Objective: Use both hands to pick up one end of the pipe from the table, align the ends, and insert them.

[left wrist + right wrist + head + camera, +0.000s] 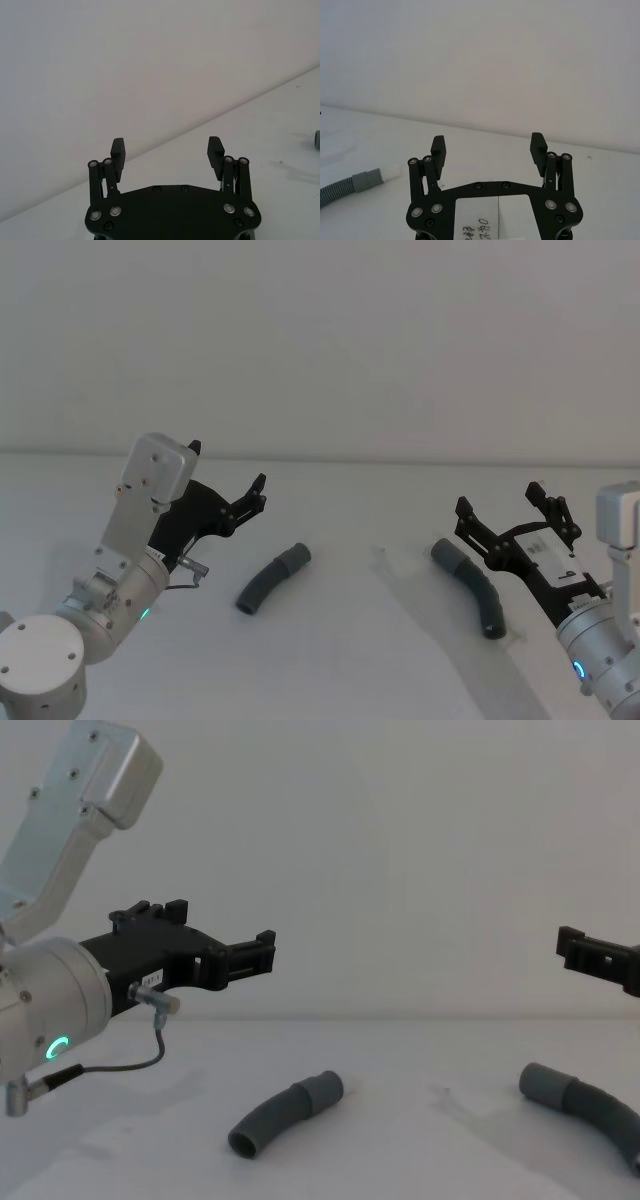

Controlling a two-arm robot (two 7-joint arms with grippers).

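Two curved dark-grey ribbed pipe pieces lie apart on the white table [340, 660]. The left piece [272, 578] [285, 1115] has a plain grey sleeve pointing up and right. The right piece [470, 585] [590, 1105] lies to the right of centre. In the right wrist view a pipe piece [350, 185] shows a grey cuff with a whitish tip [390, 173]. My left gripper [227, 472] [167, 150] [220, 932] hovers open, up and left of the left piece. My right gripper [499, 498] [488, 147] [590, 955] hovers open, just right of the right piece. Neither holds anything.
A plain pale wall [320, 340] rises behind the table. A thin cable [150, 1055] loops under the left wrist. A stretch of bare table separates the two pieces. A sliver of pipe [317, 138] shows at the left wrist view's edge.
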